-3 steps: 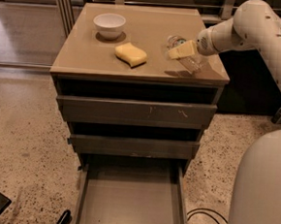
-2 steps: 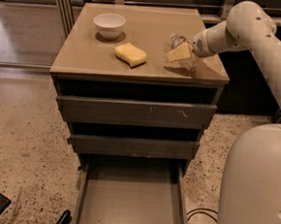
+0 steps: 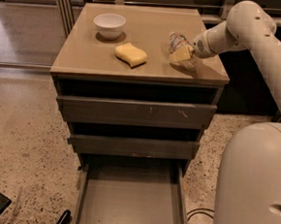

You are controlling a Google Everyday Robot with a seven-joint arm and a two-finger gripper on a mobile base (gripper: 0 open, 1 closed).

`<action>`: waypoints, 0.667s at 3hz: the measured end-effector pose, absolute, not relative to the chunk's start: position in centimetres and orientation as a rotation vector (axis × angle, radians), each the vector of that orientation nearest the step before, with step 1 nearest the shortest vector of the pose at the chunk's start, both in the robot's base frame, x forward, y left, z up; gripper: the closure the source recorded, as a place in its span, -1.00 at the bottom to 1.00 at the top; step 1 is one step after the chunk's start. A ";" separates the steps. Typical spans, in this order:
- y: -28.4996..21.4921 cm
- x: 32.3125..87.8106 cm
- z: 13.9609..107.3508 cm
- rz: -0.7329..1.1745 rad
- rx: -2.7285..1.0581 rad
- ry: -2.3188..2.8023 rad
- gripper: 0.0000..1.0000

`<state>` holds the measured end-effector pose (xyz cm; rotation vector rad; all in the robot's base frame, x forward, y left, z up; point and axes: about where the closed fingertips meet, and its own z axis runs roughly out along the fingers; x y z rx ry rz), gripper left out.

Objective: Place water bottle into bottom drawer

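bottom drawer (image 3: 131, 201): open, at bench (image 3: 151, 37) base | water bottle (image 3: 176, 40): tilted, bench top right side | gripper (image 3: 182, 54): there, closing around water bottle | step: grasp | next: clear bench front edge, lower into bottom drawer

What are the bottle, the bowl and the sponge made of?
The bottle, at the gripper on the right of the cabinet top: clear, glinting, likely thin plastic. The bowl: white, smooth, ceramic or plastic. The sponge: yellow, matte, probably foam.
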<state>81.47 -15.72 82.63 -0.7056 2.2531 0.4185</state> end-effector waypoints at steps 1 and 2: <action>-18.3 79.0 84.0 0.398 -0.684 2.236 0.77; -21.4 73.5 85.5 0.385 -0.662 2.207 1.00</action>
